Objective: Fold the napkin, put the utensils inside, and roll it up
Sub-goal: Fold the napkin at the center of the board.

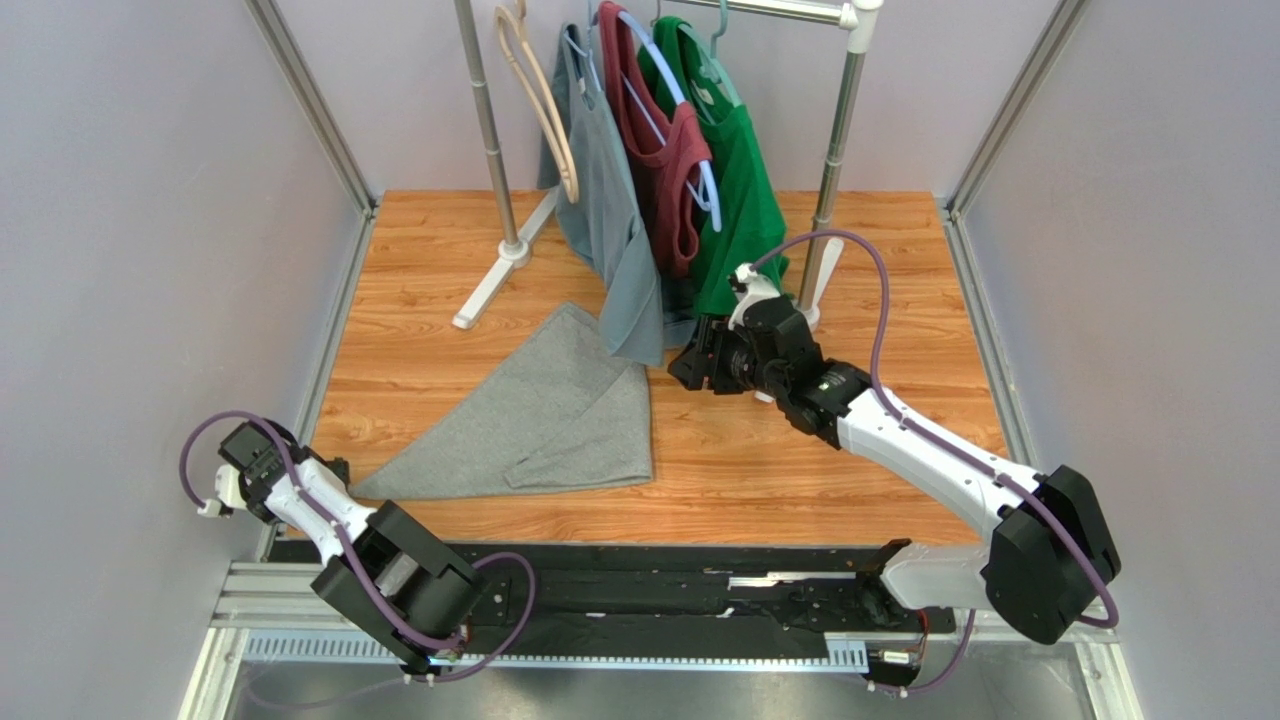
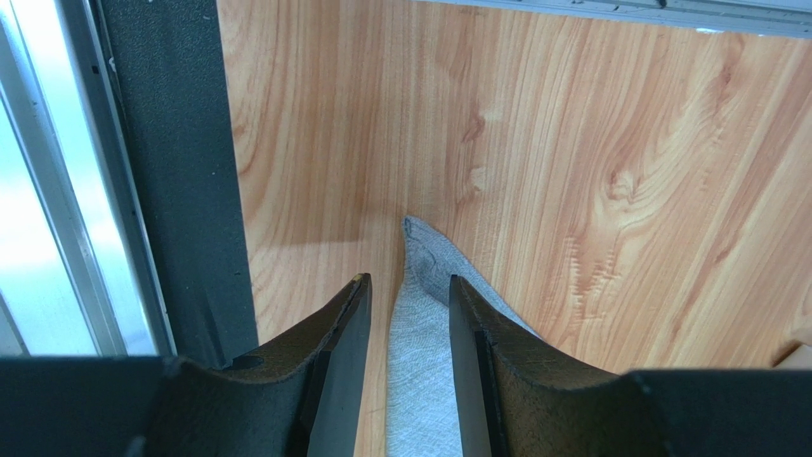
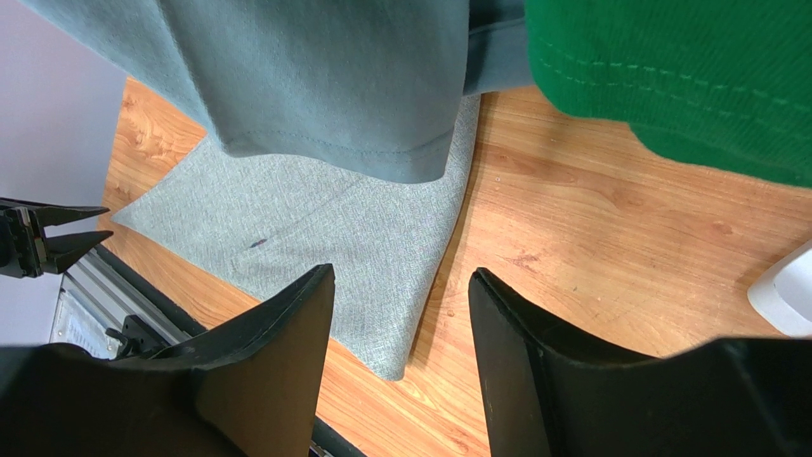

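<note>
The grey napkin (image 1: 526,420) lies on the wooden table folded into a triangle, with a smaller flap folded over near its front edge. My left gripper (image 1: 334,477) is low at the napkin's left corner. In the left wrist view the jaws (image 2: 408,279) stand apart with that corner (image 2: 419,381) lying between them, not pinched. My right gripper (image 1: 687,365) hovers open and empty just right of the napkin's right edge (image 3: 353,228), its jaws (image 3: 400,271) wide apart. No fork shows plainly; only a small dark purplish speck (image 3: 257,244) marks the cloth.
A clothes rack stands at the back with a grey shirt (image 1: 609,225), a maroon one (image 1: 661,150) and a green one (image 1: 736,165) hanging close over my right gripper. Its white foot (image 1: 489,285) rests behind the napkin. A black rail (image 1: 676,585) borders the near edge.
</note>
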Available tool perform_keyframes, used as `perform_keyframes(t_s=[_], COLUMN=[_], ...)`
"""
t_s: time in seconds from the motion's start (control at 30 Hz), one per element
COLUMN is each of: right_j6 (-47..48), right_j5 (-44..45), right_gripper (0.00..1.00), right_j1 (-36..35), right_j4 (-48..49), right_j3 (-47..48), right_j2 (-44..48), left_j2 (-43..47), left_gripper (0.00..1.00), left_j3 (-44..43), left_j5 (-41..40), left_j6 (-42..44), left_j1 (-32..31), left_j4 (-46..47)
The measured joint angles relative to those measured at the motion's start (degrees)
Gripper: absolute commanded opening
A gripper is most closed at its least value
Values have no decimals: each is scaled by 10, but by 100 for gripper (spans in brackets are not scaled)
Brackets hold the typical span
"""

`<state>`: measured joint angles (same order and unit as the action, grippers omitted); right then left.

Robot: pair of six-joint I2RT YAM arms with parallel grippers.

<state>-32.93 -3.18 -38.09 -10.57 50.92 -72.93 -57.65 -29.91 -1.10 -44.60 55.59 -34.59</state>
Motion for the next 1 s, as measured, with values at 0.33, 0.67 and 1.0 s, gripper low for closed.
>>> perform_keyframes(t_s=[0.33,0.67,1.0], right_j6=[0,0,-1], right_j5=[-4,-4,-5], right_gripper=[58,57,57], right_j1=[1,3,3], right_j4=[0,1,1], right_j3=[-15,-24,-33], right_j2=[8,15,17], left_j2=[-34,-40,-25], left_gripper=[43,10,0], left_j3=[4,7,11], left_j5=[11,12,22], left_j6=[-1,-3,0], left_j1=[0,0,0], left_j4=[20,27,27])
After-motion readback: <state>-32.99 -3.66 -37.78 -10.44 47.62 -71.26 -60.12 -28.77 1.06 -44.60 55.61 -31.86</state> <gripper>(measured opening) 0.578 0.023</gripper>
